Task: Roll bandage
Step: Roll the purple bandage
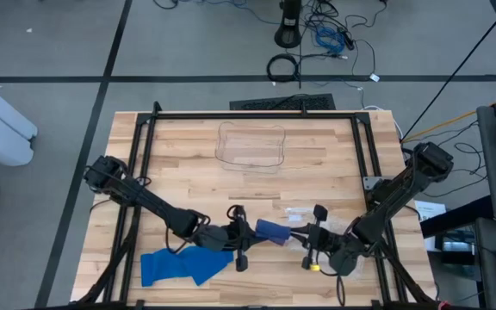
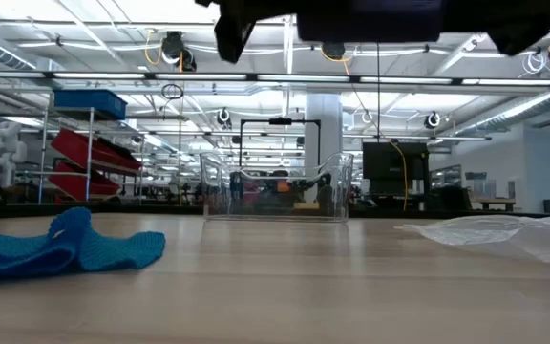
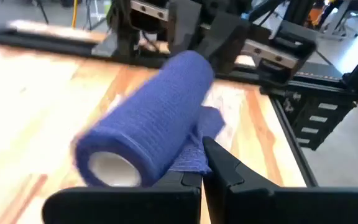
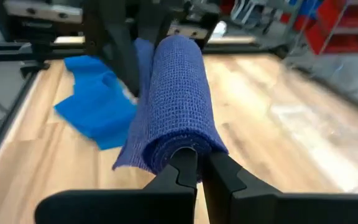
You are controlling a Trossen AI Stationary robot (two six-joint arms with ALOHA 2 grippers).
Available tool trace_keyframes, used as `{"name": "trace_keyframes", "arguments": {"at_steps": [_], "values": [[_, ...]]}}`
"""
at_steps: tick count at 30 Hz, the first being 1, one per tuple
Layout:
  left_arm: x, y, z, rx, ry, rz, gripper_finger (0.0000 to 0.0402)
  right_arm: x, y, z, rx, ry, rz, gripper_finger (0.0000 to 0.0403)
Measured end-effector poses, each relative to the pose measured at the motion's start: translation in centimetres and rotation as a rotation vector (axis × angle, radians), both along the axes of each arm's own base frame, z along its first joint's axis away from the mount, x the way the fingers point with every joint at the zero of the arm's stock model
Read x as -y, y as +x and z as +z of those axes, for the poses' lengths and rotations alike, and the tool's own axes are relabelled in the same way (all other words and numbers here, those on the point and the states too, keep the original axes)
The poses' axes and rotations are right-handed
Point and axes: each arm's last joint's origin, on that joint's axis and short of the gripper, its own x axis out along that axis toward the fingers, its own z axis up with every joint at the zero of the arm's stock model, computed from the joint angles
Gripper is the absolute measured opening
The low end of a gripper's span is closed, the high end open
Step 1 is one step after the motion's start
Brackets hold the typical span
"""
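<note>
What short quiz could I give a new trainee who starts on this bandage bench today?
1. True or false: both tools, left and right, are shut on the bandage roll.
2. Which lies nearest the left arm: A the blue cloth, B the clear tray, C the plastic wrapper?
3. Fill in: the roll is held ____ the table.

Key: 1 true; 2 A; 3 above.

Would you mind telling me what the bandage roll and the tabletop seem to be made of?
Bandage roll: probably stretchy woven fabric, matte blue; an open gridded weave shows, with a pale core visible at its end. Tabletop: likely wood, smooth; joined light planks with visible grain.
</note>
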Motion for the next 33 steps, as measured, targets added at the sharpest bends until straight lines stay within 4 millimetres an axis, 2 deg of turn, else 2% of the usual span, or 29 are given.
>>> {"name": "trace_keyframes", "arguments": {"at_steps": [4,12,15,22,30,33], "values": [[0.0,-0.1,-1.2,-0.029,-0.037,0.014,0.0002,-0.3,1.2,-1.8,-0.005,0.072,-0.007,0.0],[0.4,0.3,-5.3,-0.139,-0.055,0.024,0.0002,0.0,3.2,-6.0,-0.037,0.149,-0.073,0.0],[0.4,0.4,-5.8,-0.153,-0.059,0.023,0.0002,0.1,3.6,-7.5,-0.05,0.187,-0.106,0.0],[0.4,0.3,-6.1,-0.16,-0.053,0.026,0.0002,0.0,4.2,-9.0,-0.071,0.25,-0.096,0.0],[-0.6,-1.0,-8.5,-0.202,-0.12,0.072,0.0002,-0.2,4.0,-10.7,-0.118,0.349,-0.098,0.0],[-0.5,-0.9,-8.9,-0.195,-0.146,0.075,0.0002,0.0,4.3,-11.1,-0.142,0.386,-0.095,0.0]]}}
